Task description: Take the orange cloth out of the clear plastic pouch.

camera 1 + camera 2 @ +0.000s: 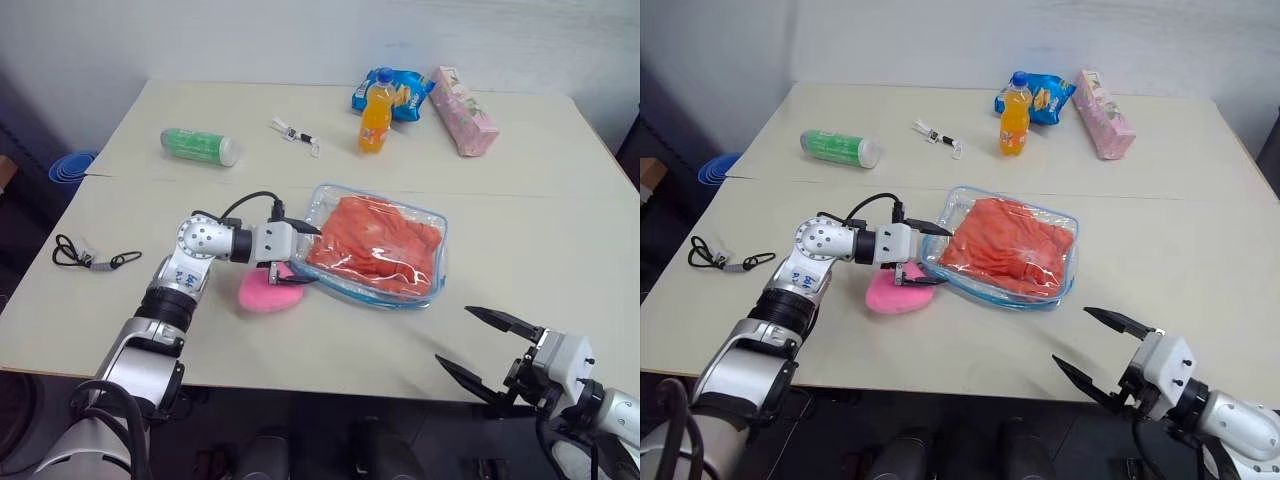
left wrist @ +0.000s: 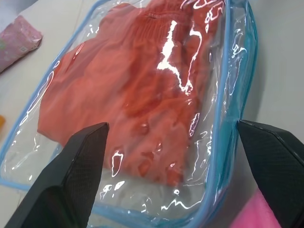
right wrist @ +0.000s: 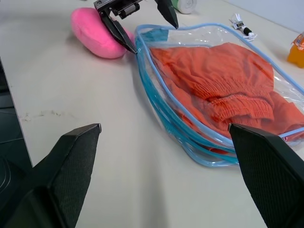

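The orange cloth (image 1: 375, 238) lies inside the clear plastic pouch (image 1: 432, 222), left tool (image 1: 297, 256) wide open, empty, at its edge.

The clear plastic pouch (image 3: 187, 137) lies flat on the pale table (image 3: 118, 171), its light-blue edging running round the rim. The orange cloth (image 3: 223, 80) sits inside the pouch, wrinkled and bunched under the clear film. At one end of the pouch the left gripper (image 3: 151, 29) has its two black fingers spread wide, one on each side of that end's edge. A pink plush toy (image 3: 95, 35) lies just beside the pouch, on the near side of that gripper. Beyond the pouch, a small white clip (image 3: 240, 23) lies on the table. The right gripper (image 3: 166, 137) has its own black fingers (image 3: 71, 166) standing well apart, short of the pouch and touching nothing.
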`<state>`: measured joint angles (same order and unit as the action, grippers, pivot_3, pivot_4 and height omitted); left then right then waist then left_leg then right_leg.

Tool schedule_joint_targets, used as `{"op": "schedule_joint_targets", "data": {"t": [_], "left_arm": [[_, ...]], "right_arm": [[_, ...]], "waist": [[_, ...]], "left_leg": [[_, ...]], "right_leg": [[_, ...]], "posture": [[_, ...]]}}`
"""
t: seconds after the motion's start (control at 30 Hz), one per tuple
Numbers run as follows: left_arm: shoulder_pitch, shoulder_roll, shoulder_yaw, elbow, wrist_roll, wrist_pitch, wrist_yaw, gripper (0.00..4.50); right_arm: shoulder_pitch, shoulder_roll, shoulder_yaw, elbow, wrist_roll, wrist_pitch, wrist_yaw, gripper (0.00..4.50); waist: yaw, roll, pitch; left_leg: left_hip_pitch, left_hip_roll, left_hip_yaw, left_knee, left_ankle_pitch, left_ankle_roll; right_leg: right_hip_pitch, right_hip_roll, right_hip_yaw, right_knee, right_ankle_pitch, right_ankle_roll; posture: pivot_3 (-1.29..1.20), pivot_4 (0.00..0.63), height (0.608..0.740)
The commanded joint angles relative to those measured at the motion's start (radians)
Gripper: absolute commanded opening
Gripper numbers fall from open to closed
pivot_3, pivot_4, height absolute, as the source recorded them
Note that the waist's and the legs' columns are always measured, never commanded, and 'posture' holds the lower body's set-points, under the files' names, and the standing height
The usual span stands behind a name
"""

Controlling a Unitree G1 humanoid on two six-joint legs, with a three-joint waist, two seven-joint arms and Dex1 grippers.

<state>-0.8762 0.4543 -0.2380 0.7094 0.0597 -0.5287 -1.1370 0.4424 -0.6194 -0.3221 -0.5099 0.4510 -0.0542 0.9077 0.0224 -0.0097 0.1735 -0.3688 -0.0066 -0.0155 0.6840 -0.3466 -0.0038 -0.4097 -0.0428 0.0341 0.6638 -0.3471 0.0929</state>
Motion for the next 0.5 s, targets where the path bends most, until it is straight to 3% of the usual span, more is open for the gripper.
{"op": "schedule_joint_targets", "data": {"t": [0.03, 0.23, 0.27, 0.47, 0.5], "left_arm": [[-0.021, 0.014, -0.010, 0.027, -0.008, -0.061, -0.046, 3.92], [-0.035, 0.007, -0.009, 0.091, 0.015, -0.085, -0.016, 2.03], [-0.036, 0.001, -0.007, 0.097, 0.016, -0.086, -0.007, 1.95], [-0.032, -0.016, 0.000, 0.094, -0.014, -0.047, -0.025, 0.14], [-0.029, -0.028, 0.016, 0.067, -0.055, 0.020, -0.048, 0.03]], "right_arm": [[0.002, -0.005, -0.017, -0.035, 0.014, 0.000, -0.006, 4.50], [0.002, -0.010, -0.033, -0.029, 0.015, 0.002, -0.007, 4.50], [0.000, -0.010, -0.033, -0.029, 0.014, 0.003, -0.009, 4.50], [0.000, -0.009, -0.032, -0.029, 0.010, 0.002, -0.011, 4.50], [0.001, -0.011, -0.030, -0.034, 0.015, 0.007, -0.009, 4.50]], "waist": [[0.000, 0.000, 0.000], [0.000, 0.000, 0.000], [0.000, 0.000, 0.000], [0.001, 0.000, 0.000], [0.001, 0.000, 0.000]], "left_leg": [[0.000, 0.000, 0.000, 0.000, 0.000, 0.000], [0.000, 0.000, 0.000, 0.000, 0.000, 0.000], [0.000, 0.000, 0.000, 0.000, 0.000, 0.000], [0.000, 0.000, 0.000, 0.000, 0.000, 0.000], [0.000, 0.000, 0.000, 0.000, 0.000, 0.000]], "right_leg": [[0.000, 0.000, 0.000, 0.000, 0.000, 0.000], [0.000, 0.000, 0.000, 0.000, 0.000, 0.000], [0.000, 0.000, 0.000, 0.000, 0.000, 0.000], [0.000, 0.000, 0.000, 0.000, 0.000, 0.000], [0.000, 0.000, 0.000, 0.000, 0.000, 0.000]], "posture": [[0.00, 0.150, 0.740], [0.00, 0.150, 0.740], [0.00, 0.150, 0.740], [0.00, 0.150, 0.740], [0.00, 0.150, 0.740]]}}
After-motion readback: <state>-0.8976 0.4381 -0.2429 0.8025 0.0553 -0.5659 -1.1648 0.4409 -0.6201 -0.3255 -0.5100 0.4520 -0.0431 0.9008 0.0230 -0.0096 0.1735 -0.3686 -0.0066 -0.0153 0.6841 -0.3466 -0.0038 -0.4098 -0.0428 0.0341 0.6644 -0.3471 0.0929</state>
